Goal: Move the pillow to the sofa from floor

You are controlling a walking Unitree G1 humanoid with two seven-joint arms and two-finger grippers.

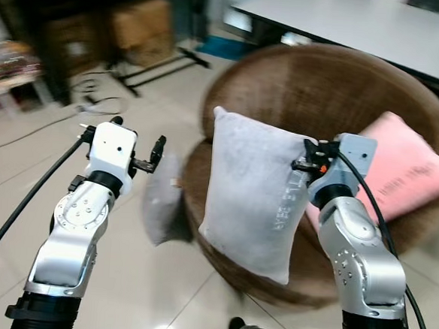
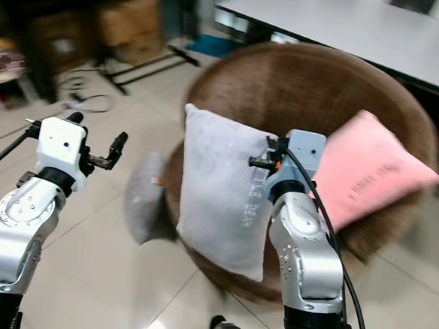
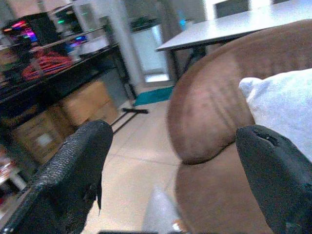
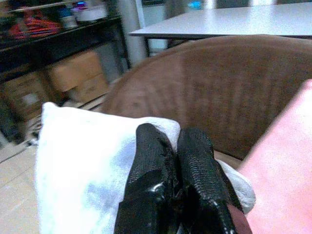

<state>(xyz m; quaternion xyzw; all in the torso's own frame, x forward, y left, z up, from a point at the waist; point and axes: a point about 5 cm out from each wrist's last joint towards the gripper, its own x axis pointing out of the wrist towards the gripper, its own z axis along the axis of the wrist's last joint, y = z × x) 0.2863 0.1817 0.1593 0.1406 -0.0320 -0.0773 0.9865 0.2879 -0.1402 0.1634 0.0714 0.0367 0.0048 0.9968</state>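
Your right gripper (image 1: 308, 157) pinches the top corner of the grey pillow (image 1: 251, 193), which hangs upright over the front of the round brown sofa (image 1: 301, 80), beside a pink pillow (image 1: 403, 173). Your left gripper (image 1: 157, 153) hovers spread wide, holding nothing, above the floor (image 1: 136, 279).

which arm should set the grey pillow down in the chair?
Right. The right gripper is shut on the grey pillow, holding it over the brown chair. The left gripper is open, empty, off to the side.

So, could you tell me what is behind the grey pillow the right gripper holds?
Behind the grey pillow, held by the right gripper, the brown sofa and a pink pillow show; the seat directly behind is covered.
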